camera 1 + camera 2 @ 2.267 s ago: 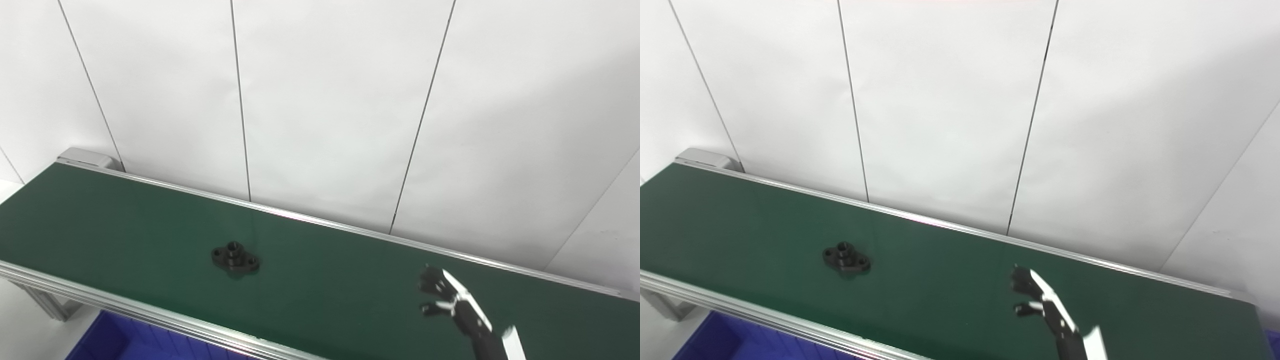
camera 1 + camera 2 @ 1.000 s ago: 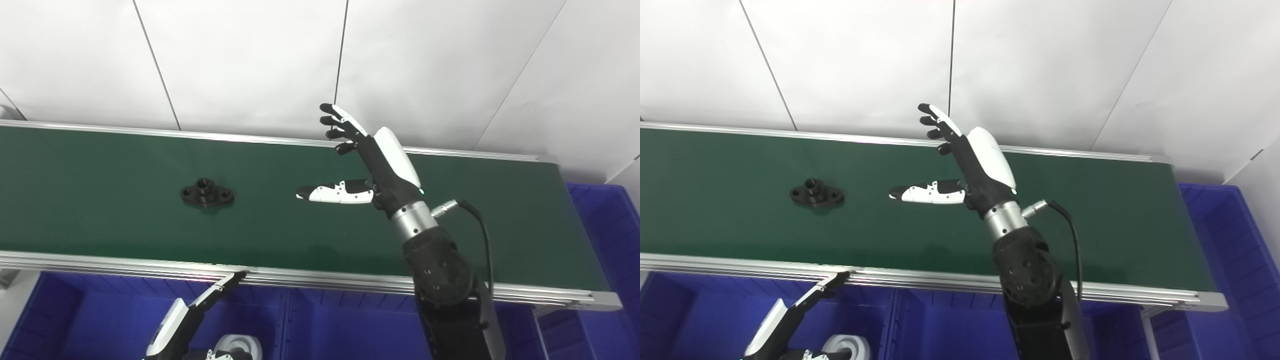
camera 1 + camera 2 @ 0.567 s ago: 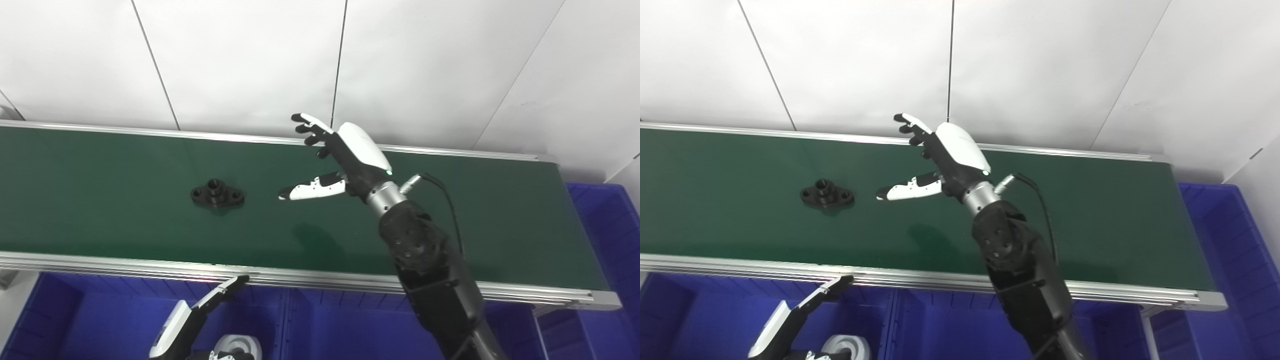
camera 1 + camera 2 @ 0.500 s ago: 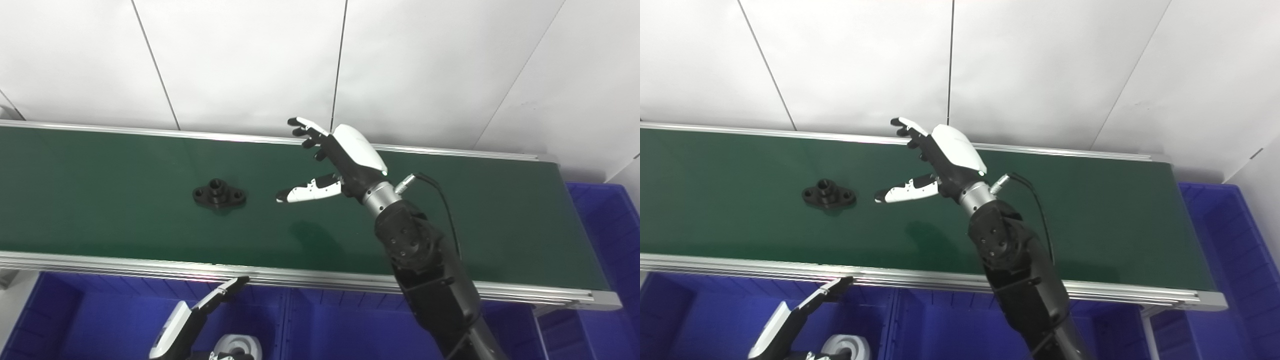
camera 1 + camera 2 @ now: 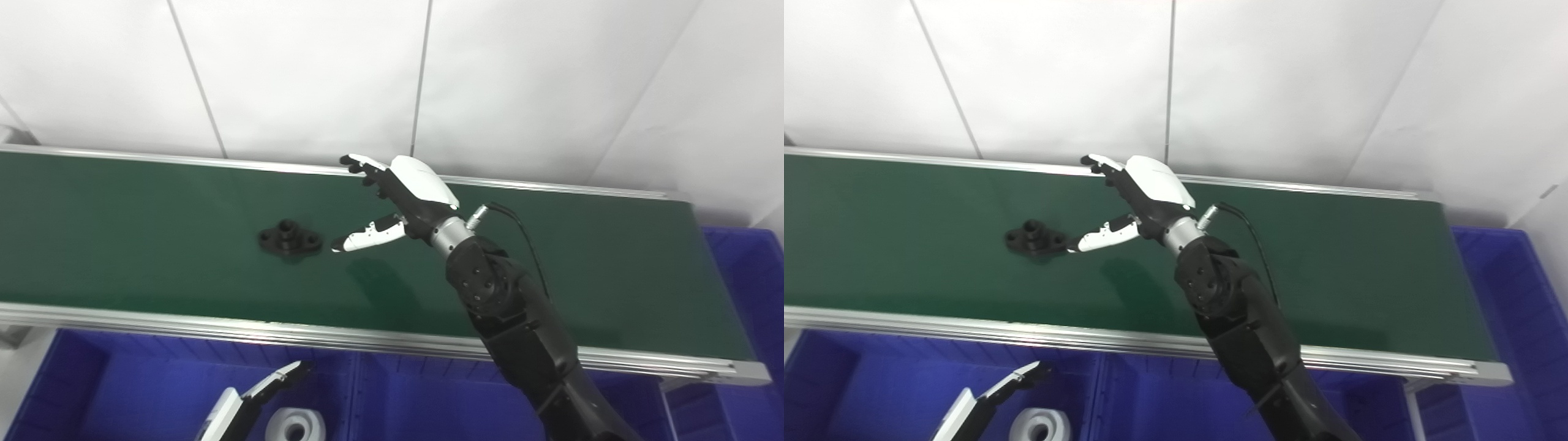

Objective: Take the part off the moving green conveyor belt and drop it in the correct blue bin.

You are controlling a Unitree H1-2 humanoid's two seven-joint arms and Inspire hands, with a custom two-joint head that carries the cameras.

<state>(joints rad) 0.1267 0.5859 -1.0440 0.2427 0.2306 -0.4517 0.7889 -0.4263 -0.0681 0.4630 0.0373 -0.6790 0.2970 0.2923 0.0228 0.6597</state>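
Note:
A small black flanged part (image 5: 290,237) with a raised hub lies flat on the green conveyor belt (image 5: 122,214), left of the belt's middle. Just to its right, my right hand (image 5: 409,196) hovers over the belt, open, fingers spread and thumb stretched toward the part; the thumb tip is a short way from the flange. It holds nothing. My left hand (image 5: 245,401) shows only at the bottom edge, over the blue bin (image 5: 141,392) below the belt, its fingers extended and empty.
A row of blue bins runs below the belt's near rail (image 5: 367,340); one holds a white ring-shaped part (image 5: 296,425). Another blue bin (image 5: 750,269) stands past the belt's right end. White wall panels rise behind the belt.
The part has travelled right along the belt toward my right hand. The right hand has lowered and reached left toward it, staying open. The camera shifted slightly.

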